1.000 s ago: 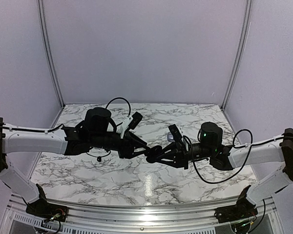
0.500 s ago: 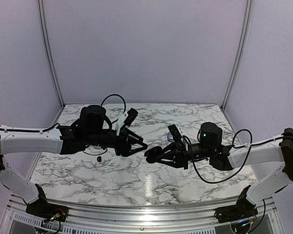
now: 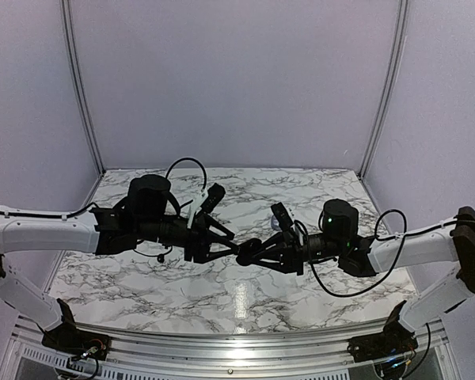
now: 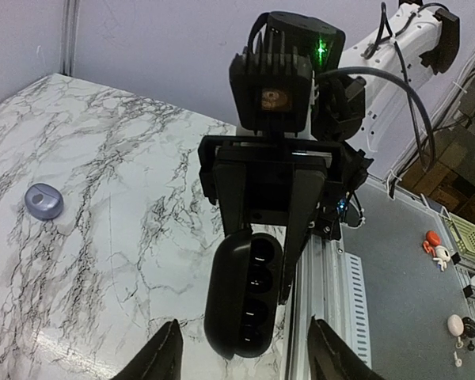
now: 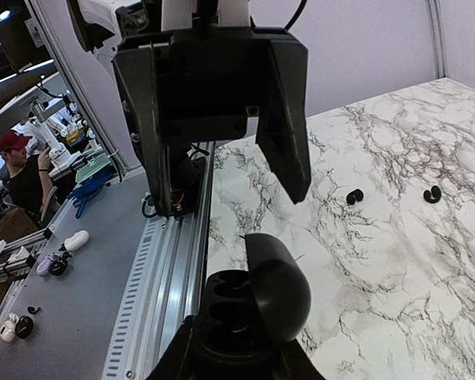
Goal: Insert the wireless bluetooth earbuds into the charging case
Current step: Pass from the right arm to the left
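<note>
My right gripper (image 3: 247,252) is shut on a black oval charging case (image 5: 241,317) and holds it above the table with its lid (image 5: 279,285) open. In the left wrist view the case (image 4: 245,293) shows empty wells. My left gripper (image 3: 228,245) is open and empty, facing the case at a short gap; its fingertips (image 4: 162,358) frame the case from below. Two black earbuds (image 5: 354,195) (image 5: 433,193) lie on the marble. The silvery-grey earbuds are out of view.
A closed silvery-grey oval case (image 4: 43,200) lies on the marble table (image 3: 245,293), partly hidden behind my right wrist in the top view (image 3: 278,226). A metal rail (image 5: 162,277) runs along the table's near edge.
My left gripper drew back to the left from the black case and opened, then edged back towards it. My right gripper has kept the case nearly still.
</note>
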Robot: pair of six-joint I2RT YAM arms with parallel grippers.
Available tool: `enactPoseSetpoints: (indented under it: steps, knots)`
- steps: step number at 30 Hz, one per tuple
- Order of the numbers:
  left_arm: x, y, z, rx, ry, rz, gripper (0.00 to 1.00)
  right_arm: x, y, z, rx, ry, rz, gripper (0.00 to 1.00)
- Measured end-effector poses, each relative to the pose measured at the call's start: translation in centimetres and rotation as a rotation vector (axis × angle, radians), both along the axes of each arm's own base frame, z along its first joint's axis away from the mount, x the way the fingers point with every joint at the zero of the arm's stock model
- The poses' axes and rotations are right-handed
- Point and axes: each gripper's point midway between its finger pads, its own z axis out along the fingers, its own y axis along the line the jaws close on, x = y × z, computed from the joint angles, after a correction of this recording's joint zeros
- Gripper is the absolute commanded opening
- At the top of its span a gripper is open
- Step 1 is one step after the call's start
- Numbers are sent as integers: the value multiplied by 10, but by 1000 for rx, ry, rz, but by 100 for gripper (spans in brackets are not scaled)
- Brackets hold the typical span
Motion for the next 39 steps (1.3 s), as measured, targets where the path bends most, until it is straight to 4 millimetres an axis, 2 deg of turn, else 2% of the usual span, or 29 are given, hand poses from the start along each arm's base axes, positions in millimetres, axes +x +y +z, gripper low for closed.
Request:
enactPoseSetpoints:
  steps: [8, 17, 23, 33, 38, 39]
  knots:
    - [-5, -12, -18, 37, 20, -39, 43, -1, 2, 7, 15, -11, 17, 0]
    - [-3, -22, -16, 34, 17, -48, 27, -5, 2, 6, 16, -5, 43, 0]
    - [-3, -25, -17, 38, 22, -52, 21, -7, 2, 6, 17, -6, 52, 0]
    - [-6, -27, -19, 40, 16, -75, 0, -11, 2, 5, 17, 2, 75, 0]
    - [-6, -27, -20, 41, 18, -76, 0, -11, 2, 5, 16, 8, 77, 1]
    - [-6, -27, -20, 42, 18, -76, 0, -10, 2, 5, 17, 11, 75, 6]
